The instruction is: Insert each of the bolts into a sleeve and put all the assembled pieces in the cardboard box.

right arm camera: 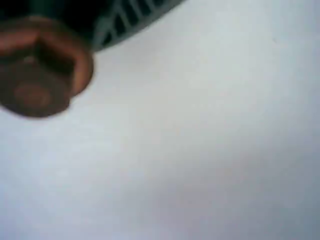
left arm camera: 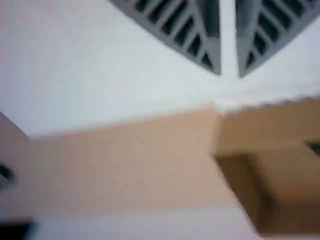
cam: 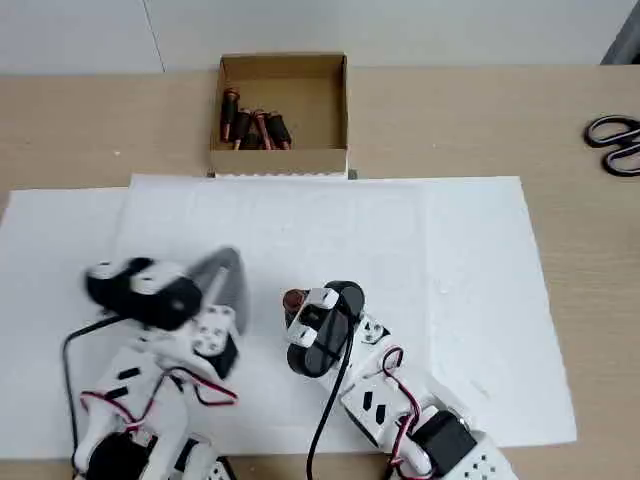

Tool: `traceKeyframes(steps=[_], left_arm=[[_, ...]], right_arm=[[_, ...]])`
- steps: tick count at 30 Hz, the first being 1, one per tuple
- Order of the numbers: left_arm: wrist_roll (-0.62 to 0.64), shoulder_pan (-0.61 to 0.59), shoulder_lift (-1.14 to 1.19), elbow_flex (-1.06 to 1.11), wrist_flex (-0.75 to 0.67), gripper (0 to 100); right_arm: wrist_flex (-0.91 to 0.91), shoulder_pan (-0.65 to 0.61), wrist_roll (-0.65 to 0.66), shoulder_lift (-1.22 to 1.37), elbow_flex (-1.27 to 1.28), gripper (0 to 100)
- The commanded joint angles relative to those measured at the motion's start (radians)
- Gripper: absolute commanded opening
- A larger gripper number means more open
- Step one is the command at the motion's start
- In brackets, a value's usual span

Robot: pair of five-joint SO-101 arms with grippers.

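**Operator:** State of the right gripper (cam: pixel 297 306)?

**Technician:** Clamped on a bolt (right arm camera: pixel 42 70), low over the white sheet (cam: pixel 450 260). The bolt is copper-brown and its hex head faces the wrist camera. The shank is hidden, so a fitted sleeve cannot be confirmed.

**Operator:** Left gripper (left arm camera: pixel 229 71)?

**Technician:** Near the right one, on its left. Its fingers (left arm camera: pixel 185 25) are parted by a narrow slit and hold nothing.

**Operator:** Target location?

**Technician:** The cardboard box (cam: pixel 280 160) stands well apart, past the sheet's far edge, ahead and slightly left of the bolt. Dark assembled pieces (cam: pixel 255 128) lie along its left side. The right arm carries the load, so the required travel is probably forward.
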Motion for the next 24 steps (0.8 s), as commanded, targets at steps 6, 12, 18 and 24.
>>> traceKeyframes(steps=[6,12,18,24], left_arm=[[0.003,-0.33,-0.005,-0.039,-0.011,1],[0.009,-0.354,0.081,-0.053,0.025,1],[0.068,-0.351,0.356,-0.17,0.029,1],[0.097,-0.348,0.643,-0.26,0.029,1]], right_arm=[[-0.002,0.148,-0.161,-0.013,0.012,0.2],[0.056,0.288,-0.221,-0.012,-0.078,0.2],[0.252,0.36,-0.27,-0.005,-0.241,0.2],[0.303,0.458,-0.288,0.185,-0.456,0.2]])
